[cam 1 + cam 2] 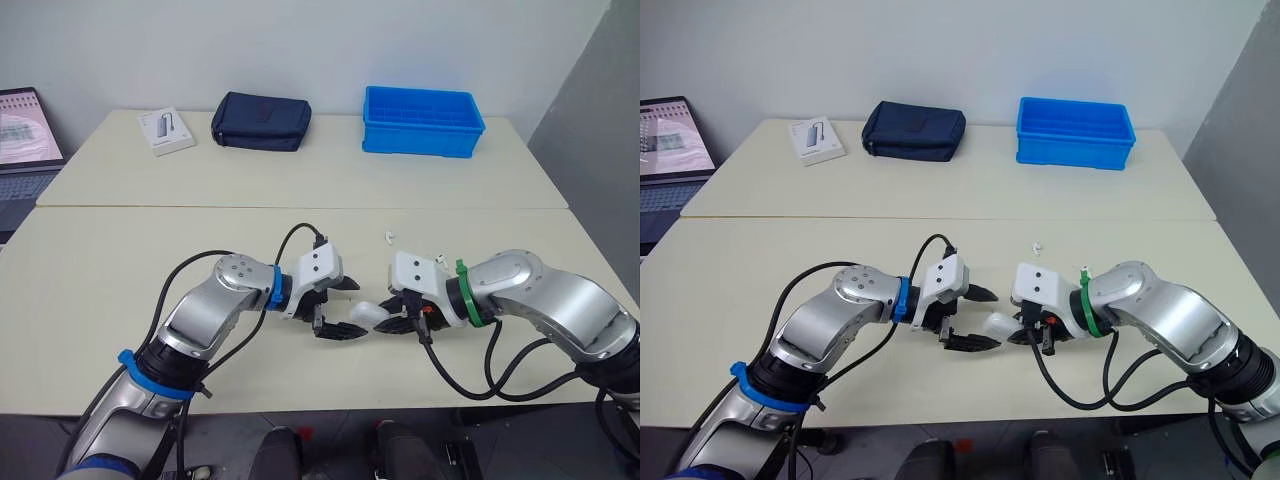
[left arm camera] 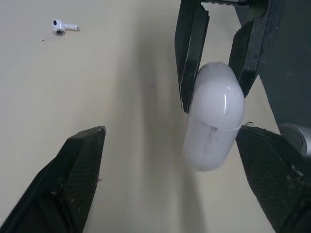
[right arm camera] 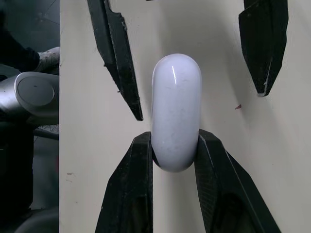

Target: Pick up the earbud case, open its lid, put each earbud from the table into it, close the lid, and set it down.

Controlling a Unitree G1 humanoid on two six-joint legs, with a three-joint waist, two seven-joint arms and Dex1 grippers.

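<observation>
A laptop [image 1: 25,140] is cut off by the left edge, and its screen is too small to read. The print on a small white box [image 1: 166,131] is also unreadable. An earbud [image 1: 385,237] is clear in the left wrist view. A white speck [image 1: 438,257] by the right wrist cannot be identified. One end of the earbud case [image 3: 176,111] is hidden between the fingers [image 3: 133,184] of the right gripper [image 3: 175,143].

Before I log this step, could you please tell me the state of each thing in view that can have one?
earbud case: lid shut, gripped at one end
right gripper: jaws shut on the earbud case
left gripper: jaws open, flanking the case without touching it
earbud: lying loose, outside the case
laptop: open, screen lit
blue bin: looks empty
</observation>
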